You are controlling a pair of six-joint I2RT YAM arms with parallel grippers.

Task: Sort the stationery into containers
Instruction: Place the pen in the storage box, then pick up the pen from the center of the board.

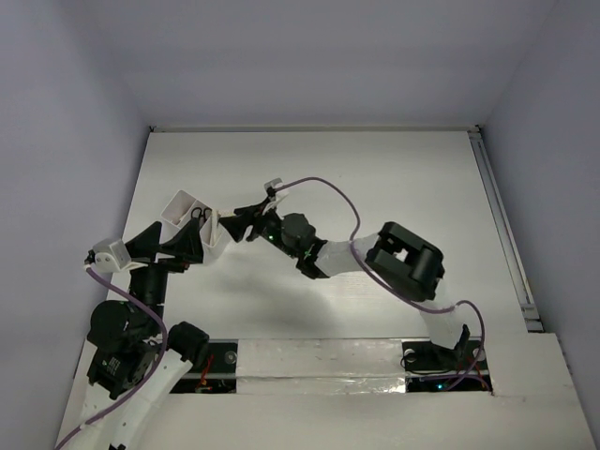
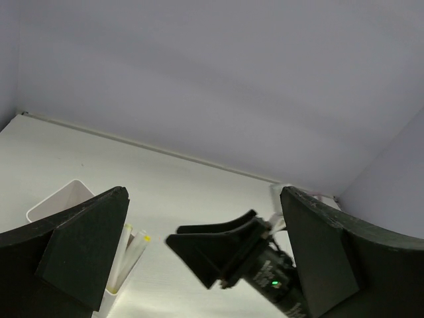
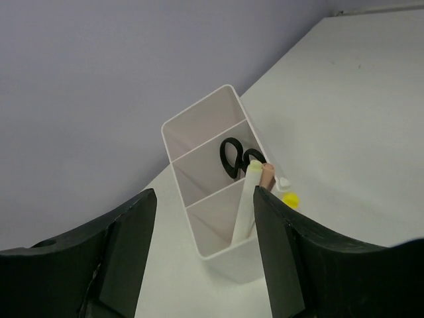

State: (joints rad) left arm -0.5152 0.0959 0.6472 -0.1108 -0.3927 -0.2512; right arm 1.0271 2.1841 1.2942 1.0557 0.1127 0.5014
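Observation:
A white box with three compartments (image 3: 199, 132) stands at the table's left; it also shows in the top view (image 1: 180, 206). Black-handled scissors (image 3: 235, 158) stand in its middle compartment. Several white pens (image 3: 248, 199) with yellow and red-brown ends lean in the near compartment, and they show in the left wrist view (image 2: 136, 248). My right gripper (image 3: 204, 199) is open and empty, its jaws on either side of the box's near end, just short of it. My left gripper (image 2: 204, 199) is open and empty beside the box, facing the back wall. No erasers are in view.
A purple cable (image 1: 328, 187) arcs over the right arm. A small white bracket is mounted just behind the right gripper. A metal rail (image 1: 502, 225) runs along the table's right edge. Walls close the back and sides.

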